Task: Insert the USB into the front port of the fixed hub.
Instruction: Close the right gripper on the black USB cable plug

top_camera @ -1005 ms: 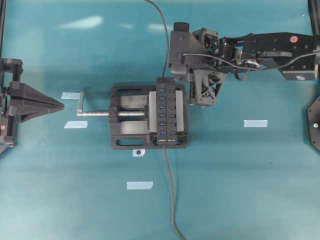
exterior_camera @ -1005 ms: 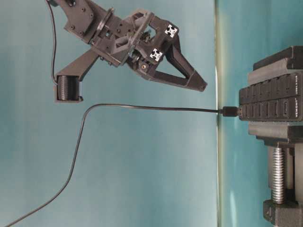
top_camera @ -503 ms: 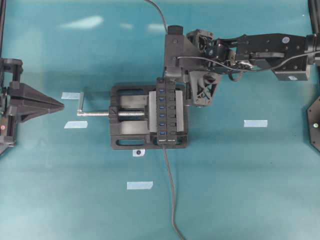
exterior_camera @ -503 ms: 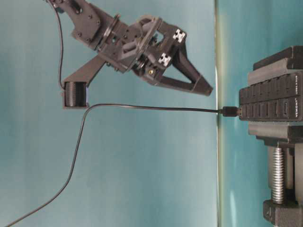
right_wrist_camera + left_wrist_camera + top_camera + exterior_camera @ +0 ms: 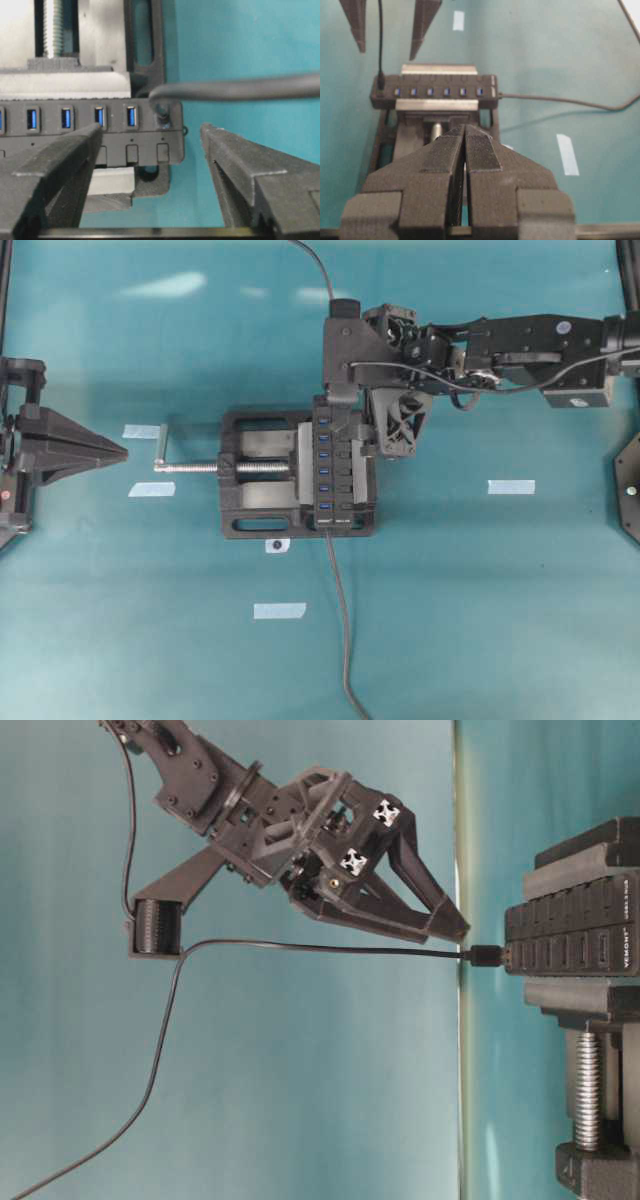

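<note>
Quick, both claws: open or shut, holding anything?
Left claw: shut, holding nothing.
Right claw: open, empty, over the USB plugged into the fixed hub.

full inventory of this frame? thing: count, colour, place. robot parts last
USB hub: 1, black with blue ports, clamped in the vise at table centre.
Vise: 1, black with a silver screw handle, table centre.
USB plug: 1, black on a thin dark cable, seated at the hub's end port.
Hub cable: 1, dark grey, leaves the hub's printed end toward the near table edge.
Tape strips: 4 full strips, light blue, scattered on the teal table, plus a small piece by the vise.
Left gripper: 1, black, shut, parked at the left edge.
Right gripper: 1, black, open, over the plug, holding nothing.
</note>
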